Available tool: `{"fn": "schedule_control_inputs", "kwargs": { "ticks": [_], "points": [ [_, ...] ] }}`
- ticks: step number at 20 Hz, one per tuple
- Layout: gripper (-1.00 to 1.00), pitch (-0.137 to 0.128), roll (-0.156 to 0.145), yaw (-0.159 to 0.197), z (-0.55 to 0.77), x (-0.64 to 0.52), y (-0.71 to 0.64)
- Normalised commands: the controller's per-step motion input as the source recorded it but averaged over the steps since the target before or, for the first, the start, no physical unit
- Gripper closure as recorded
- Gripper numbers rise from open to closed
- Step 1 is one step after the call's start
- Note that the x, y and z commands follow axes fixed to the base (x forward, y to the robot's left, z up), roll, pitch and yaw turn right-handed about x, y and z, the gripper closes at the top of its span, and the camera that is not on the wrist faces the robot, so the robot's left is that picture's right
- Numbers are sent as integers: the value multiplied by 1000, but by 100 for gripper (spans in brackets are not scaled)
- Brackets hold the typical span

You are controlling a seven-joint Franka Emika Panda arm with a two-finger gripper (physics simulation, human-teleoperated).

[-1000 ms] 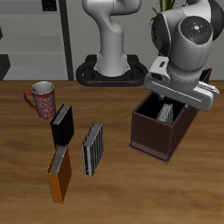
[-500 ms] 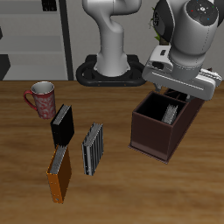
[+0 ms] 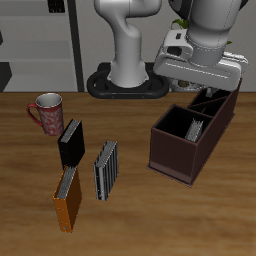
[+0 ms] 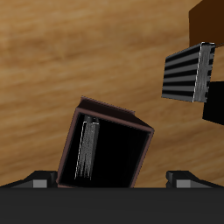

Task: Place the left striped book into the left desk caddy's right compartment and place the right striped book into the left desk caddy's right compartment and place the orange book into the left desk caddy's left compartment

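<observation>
Already we have one striped book (image 3: pixel 196 127) standing on edge in the left desk caddy (image 3: pixel 180 158), at the right of the exterior frame, in the well nearer the front. Our gripper (image 3: pixel 205 92) hangs above it with nothing between its fingers; they stand wide apart. Left of centre, the other striped book (image 3: pixel 105 169) leans near the orange book (image 3: pixel 67 197) (both untouched). They rest on a wooden table (image 3: pixel 130 225), with a red mug (image 3: pixel 47 112) and black book (image 3: pixel 70 141) nearby.

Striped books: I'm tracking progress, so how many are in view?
2. One thin black-and-grey striped book stands inside the dark maroon-brown open-top caddy; the other striped book stands on the wooden table, beside the plain orange book. None seems hidden.
</observation>
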Motion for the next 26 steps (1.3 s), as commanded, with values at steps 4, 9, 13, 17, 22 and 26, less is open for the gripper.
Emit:
{"fn": "schedule_control_inputs", "kwargs": {
  "ticks": [4, 9, 13, 17, 22, 26],
  "points": [
    [-100, -26, -16, 51, 269, -30, -497],
    [-100, -29, -46, 36, 208, 42, -588],
    [-100, -7, -23, 17, 97, -8, -287],
    [-100, -24, -55, 2, 160, 33, -405],
    [-100, 1, -43, 3, 51, 81, -359],
    [-100, -17, -3, 38, -12, 128, -356]
  ]
}}
